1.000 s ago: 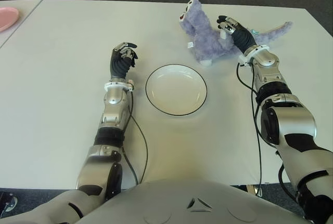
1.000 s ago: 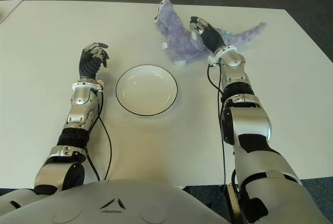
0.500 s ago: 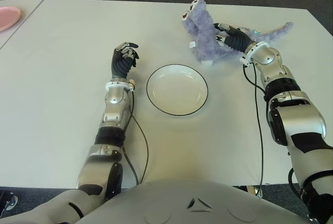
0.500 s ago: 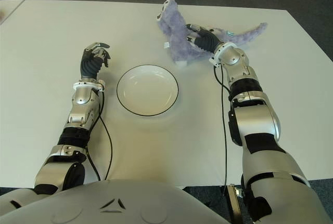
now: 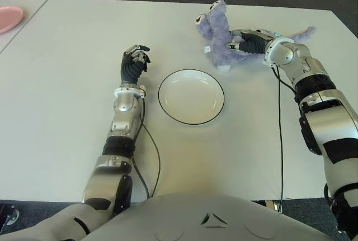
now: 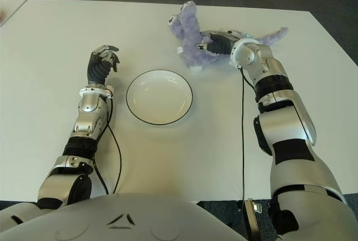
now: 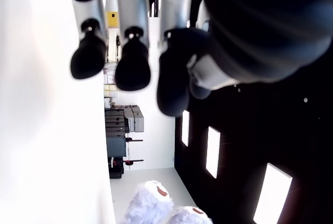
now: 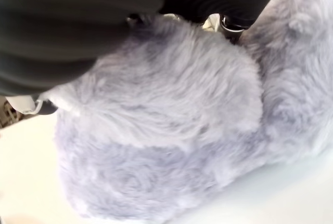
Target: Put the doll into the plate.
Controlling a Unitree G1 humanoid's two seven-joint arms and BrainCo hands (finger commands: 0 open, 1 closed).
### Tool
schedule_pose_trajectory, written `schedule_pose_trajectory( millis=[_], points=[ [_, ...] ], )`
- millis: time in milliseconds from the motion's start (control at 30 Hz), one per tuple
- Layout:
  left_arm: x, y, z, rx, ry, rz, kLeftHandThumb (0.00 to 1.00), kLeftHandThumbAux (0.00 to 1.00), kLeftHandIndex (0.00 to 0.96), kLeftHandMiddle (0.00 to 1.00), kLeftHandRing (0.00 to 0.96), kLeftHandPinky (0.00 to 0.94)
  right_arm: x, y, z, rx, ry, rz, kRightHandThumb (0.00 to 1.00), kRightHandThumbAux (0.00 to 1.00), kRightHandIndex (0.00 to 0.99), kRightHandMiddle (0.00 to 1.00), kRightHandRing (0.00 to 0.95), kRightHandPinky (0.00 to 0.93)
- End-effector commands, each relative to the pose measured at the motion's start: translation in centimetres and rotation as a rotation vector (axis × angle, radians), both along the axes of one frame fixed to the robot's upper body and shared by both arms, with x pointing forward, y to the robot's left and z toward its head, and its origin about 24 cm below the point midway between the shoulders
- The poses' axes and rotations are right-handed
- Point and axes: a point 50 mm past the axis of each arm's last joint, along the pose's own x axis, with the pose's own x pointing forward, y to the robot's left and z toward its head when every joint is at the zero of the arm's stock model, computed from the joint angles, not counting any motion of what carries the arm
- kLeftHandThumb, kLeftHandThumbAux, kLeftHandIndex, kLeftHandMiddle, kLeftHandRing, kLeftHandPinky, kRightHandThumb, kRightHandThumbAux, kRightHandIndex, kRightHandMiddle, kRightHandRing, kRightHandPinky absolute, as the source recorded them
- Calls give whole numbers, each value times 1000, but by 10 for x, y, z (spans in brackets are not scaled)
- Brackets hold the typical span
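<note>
The purple plush doll (image 5: 219, 39) sits on the white table behind and to the right of the empty white plate (image 5: 191, 97). Its head points to the far side and its tail (image 5: 296, 33) trails off to the right. My right hand (image 5: 246, 43) comes in from the right, with its fingers open against the fur of the doll's body. In the right wrist view the doll (image 8: 156, 130) fills the space under the palm. My left hand (image 5: 134, 62) shows just left of the plate, fingers loosely bent and holding nothing.
A pink plate (image 5: 8, 17) lies on a neighbouring table at the far left. The white table (image 5: 67, 84) stretches wide around the plate, and its far edge meets dark floor behind the doll.
My right hand has swung down from above the doll and turned sideways, still open against its body. The doll is in about the same place. The left hand has not moved.
</note>
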Motion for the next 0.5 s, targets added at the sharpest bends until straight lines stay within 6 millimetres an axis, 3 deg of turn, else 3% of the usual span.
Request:
schedule_pose_trajectory(
  millis=[33,500],
  points=[
    [-34,4,-57,-34,221,19,714,701,444,739,760,736,-9,-18,-24,-191,44,-17,489,90,0,0,0,0],
    [-35,4,-58,-63,224,6,715,701,443,734,758,726,-6,-24,-26,-416,-20,12,496,127,0,0,0,0]
  ],
)
